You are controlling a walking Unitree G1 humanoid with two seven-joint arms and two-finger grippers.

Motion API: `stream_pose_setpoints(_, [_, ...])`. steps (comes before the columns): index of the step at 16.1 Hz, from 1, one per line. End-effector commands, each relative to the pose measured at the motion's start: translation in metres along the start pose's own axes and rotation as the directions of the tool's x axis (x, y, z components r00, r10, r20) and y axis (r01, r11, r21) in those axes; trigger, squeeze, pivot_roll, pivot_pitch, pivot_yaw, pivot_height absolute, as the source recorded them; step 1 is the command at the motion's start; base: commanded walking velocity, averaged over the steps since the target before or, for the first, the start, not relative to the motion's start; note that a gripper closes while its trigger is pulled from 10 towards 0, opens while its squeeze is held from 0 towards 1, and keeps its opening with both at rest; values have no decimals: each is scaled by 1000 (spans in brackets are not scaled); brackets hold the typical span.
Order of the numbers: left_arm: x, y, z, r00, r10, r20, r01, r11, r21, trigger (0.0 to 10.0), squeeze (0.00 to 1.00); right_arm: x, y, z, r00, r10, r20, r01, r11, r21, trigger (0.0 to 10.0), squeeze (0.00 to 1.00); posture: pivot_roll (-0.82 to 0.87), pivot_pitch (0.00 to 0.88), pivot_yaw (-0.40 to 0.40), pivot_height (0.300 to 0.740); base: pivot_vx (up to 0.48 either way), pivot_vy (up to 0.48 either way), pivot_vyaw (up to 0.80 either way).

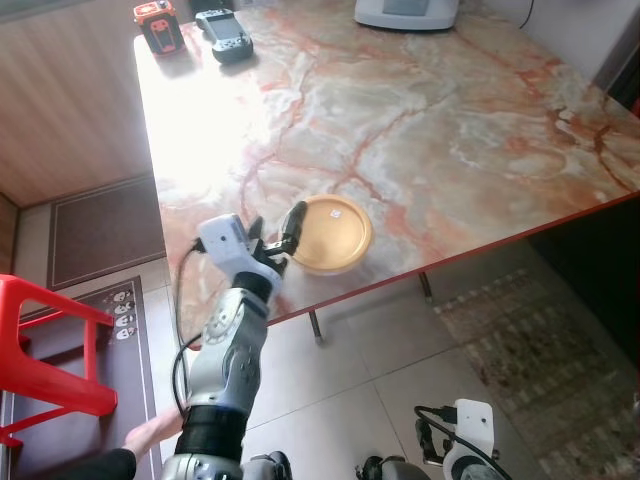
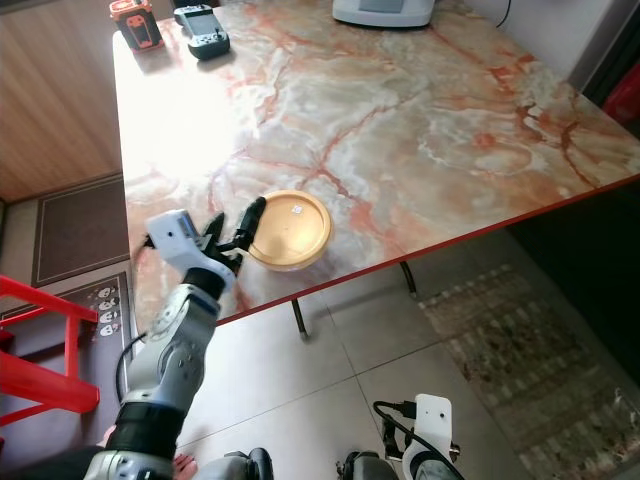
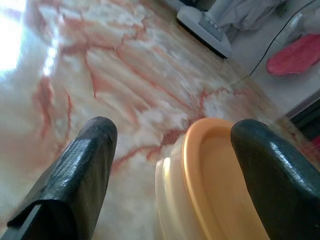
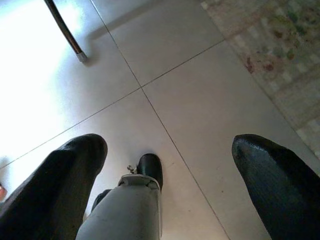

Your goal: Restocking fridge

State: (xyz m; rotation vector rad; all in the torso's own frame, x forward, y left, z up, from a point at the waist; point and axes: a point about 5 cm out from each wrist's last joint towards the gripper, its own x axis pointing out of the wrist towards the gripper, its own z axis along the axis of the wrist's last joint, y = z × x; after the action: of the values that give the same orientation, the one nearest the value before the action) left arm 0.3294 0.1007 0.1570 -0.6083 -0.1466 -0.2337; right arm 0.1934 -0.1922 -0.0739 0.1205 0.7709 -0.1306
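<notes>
A round tub with an orange lid [image 1: 330, 235] sits on the marble table [image 1: 450, 130], close to its front edge. My left gripper [image 1: 277, 222] is open at the tub's left side. One finger reaches over the lid's rim and the other lies above bare table beside it. In the left wrist view the tub [image 3: 215, 185] fills the space by one black finger [image 3: 270, 170]; no contact with the pads is clear. My right gripper [image 4: 170, 145] hangs low, open and holding nothing above the tiled floor.
An orange and black device [image 1: 158, 25], a black controller [image 1: 223, 35] and a white appliance [image 1: 405, 12] stand at the table's far end. A red stool [image 1: 50, 350] is on my left. A person's bare foot is by my left side. A patterned rug [image 1: 540, 360] lies right.
</notes>
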Motion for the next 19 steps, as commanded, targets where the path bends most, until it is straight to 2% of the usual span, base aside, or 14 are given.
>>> stream_pose_setpoints(1, [0, 3, -6, 999, 0, -34, -1, 999, -44, 10000, 0, -3, -1, -11, 999, -5, -37, 5, 1000, 5, 10000, 0, -30, 219, 65, 740, 0, 0, 0])
stream_pose_setpoints(5, [0, -2, -15, 997, -24, -78, 17, 997, -80, 10000, 0, -4, -4, -11, 999, -24, -30, 25, 1000, 13, 10000, 0, -57, 220, 85, 740, 0, 0, 0])
stream_pose_setpoints(7, [-1, -9, -26, 986, -87, -144, 72, 991, -110, 10000, 0, -5, -7, -14, 998, -47, -37, 48, 998, 29, 10000, 0, -64, 226, 92, 740, 0, 0, 0])
stream_pose_setpoints(9, [0, -14, -30, 976, -130, -172, 109, 986, -128, 10000, 0, -5, -8, -14, 998, -53, -38, 54, 998, 33, 10000, 0, -64, 227, 94, 740, 0, 0, 0])
stream_pose_setpoints(11, [0, -18, -35, 962, -167, -218, 140, 981, -134, 10000, 0, -5, -7, -13, 998, -57, -37, 59, 998, 34, 10000, 0, -59, 230, 95, 740, 0, 0, 0])
stream_pose_setpoints(14, [0, -19, -35, 956, -180, -231, 162, 982, -94, 10000, 0, -3, -1, -11, 999, -40, -30, 40, 999, 22, 10000, 0, -52, 233, 93, 740, 0, 0, 0])
stream_pose_setpoints(15, [1, -19, -34, 957, -180, -227, 166, 983, -79, 7020, 0, -3, -1, -11, 999, -39, -30, 40, 999, 20, 10000, 0, -50, 233, 92, 740, 0, 0, 0])
stream_pose_setpoints(16, [2, -17, -33, 962, -164, -219, 155, 986, -58, 0, 0, -3, -1, -11, 999, -39, -30, 40, 999, 19, 10000, 0, -51, 235, 91, 740, 0, 0, 0])
stream_pose_setpoints(19, [3, -14, -32, 964, -153, -219, 144, 988, -55, 0, 0, -4, -1, -12, 999, -41, -33, 42, 999, 18, 10000, 0, -61, 238, 93, 740, 0, 0, 0])
